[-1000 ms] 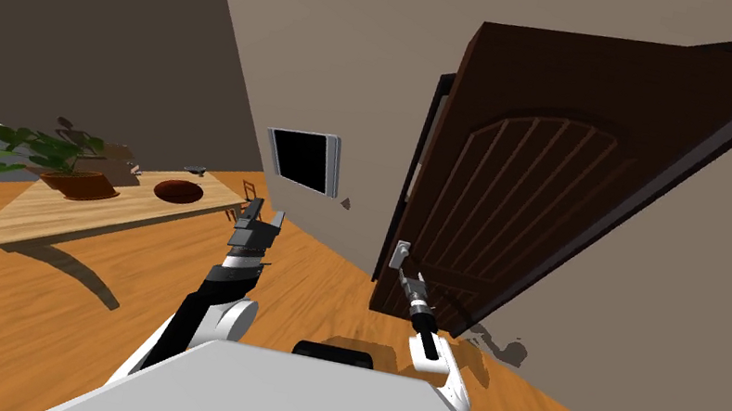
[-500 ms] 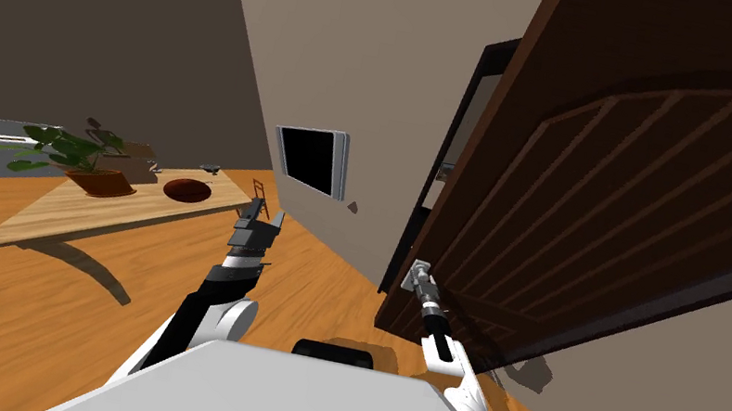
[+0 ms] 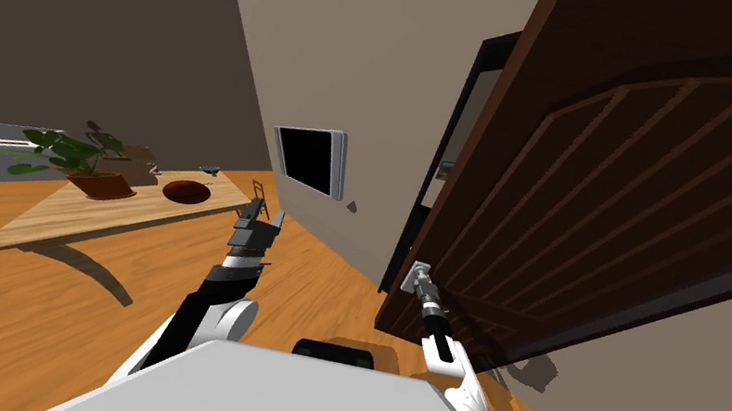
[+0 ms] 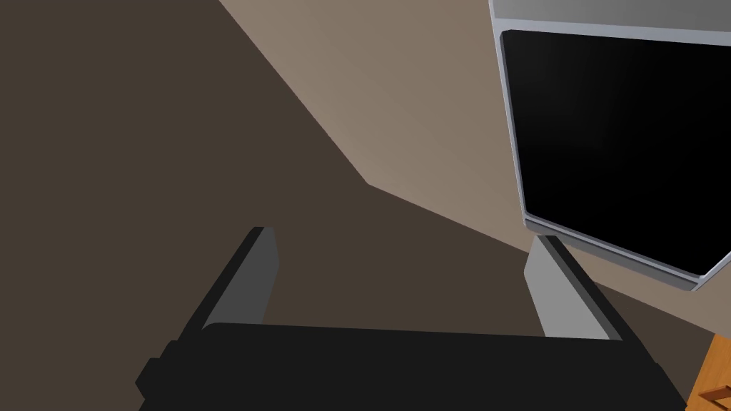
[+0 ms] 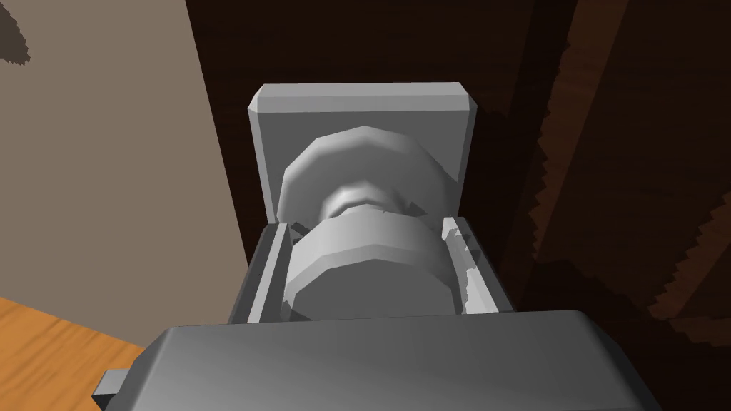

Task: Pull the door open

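Observation:
A dark brown panelled door (image 3: 640,190) stands swung partly out of its frame on the right, its free edge toward me. My right gripper (image 3: 420,281) is at its grey knob (image 3: 418,275). The right wrist view shows that grey knob (image 5: 371,264) on its square plate (image 5: 360,121), with my right gripper (image 5: 371,267) shut on it, one finger pressing each side. My left gripper (image 3: 261,213) is held up mid-room away from the door; the left wrist view has my left gripper (image 4: 403,282) open with nothing between the fingers.
A wooden table (image 3: 71,212) with a potted plant (image 3: 75,161) and a dark bowl (image 3: 186,191) stands at the left. A dark screen in a grey frame (image 3: 311,158) hangs on the beige wall left of the door. Wooden floor (image 3: 4,323) spreads around me.
The door has swung much wider toward me since a second ago, with my right gripper on its knob. In the last half second little has moved.

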